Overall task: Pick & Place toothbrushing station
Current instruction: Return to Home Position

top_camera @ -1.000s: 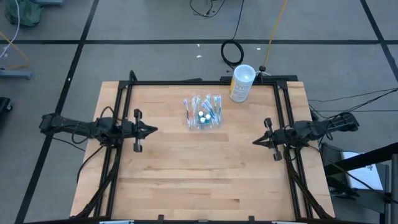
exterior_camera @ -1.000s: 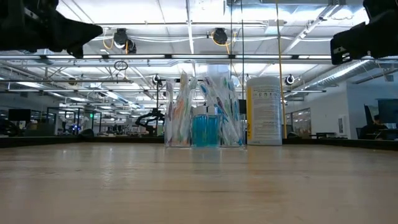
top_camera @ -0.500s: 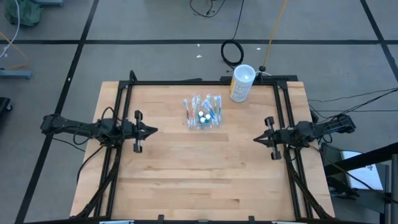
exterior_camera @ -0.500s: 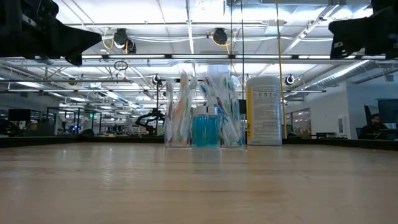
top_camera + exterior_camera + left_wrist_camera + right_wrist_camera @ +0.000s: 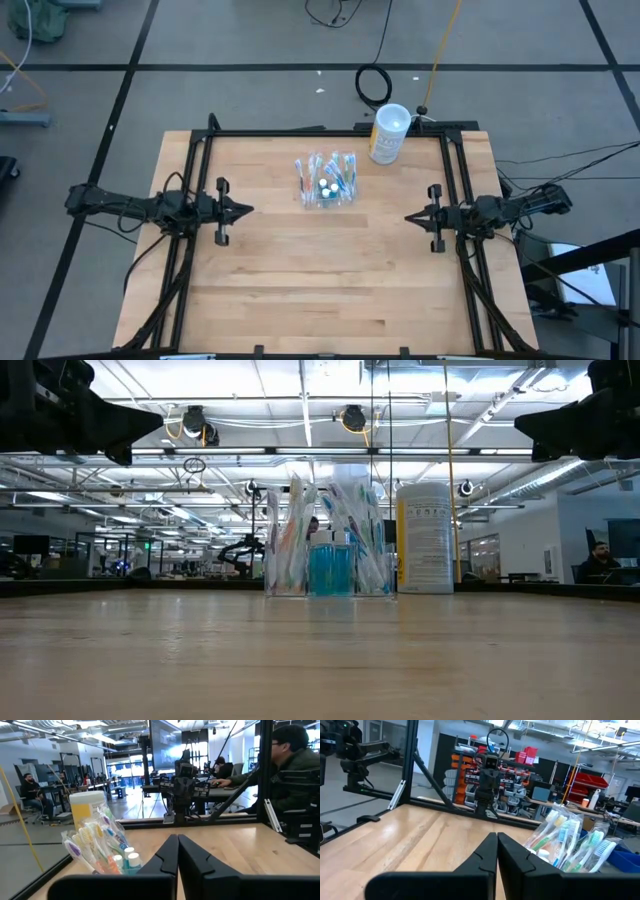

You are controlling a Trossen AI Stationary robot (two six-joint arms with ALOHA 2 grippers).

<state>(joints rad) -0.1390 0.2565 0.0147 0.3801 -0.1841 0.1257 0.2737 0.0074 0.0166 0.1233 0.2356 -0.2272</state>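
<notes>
Organizer (image 5: 325, 182): stocked, upright. Left gripper (image 5: 245, 209) and right gripper (image 5: 410, 219): pressed together, empty. You risk toppling it only by sweeping inward.

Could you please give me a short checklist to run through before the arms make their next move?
1. Left gripper shut and empty: ok.
2. Right gripper shut and empty: ok.
3. Toothbrushes standing in the clear organizer: ok.
4. Small bottles of blue liquid inside the organizer: ok.
5. Both grippers well apart from the organizer and the white canister: ok.
6. Full count of toothbrushes: cannot tell, since they overlap.
</notes>
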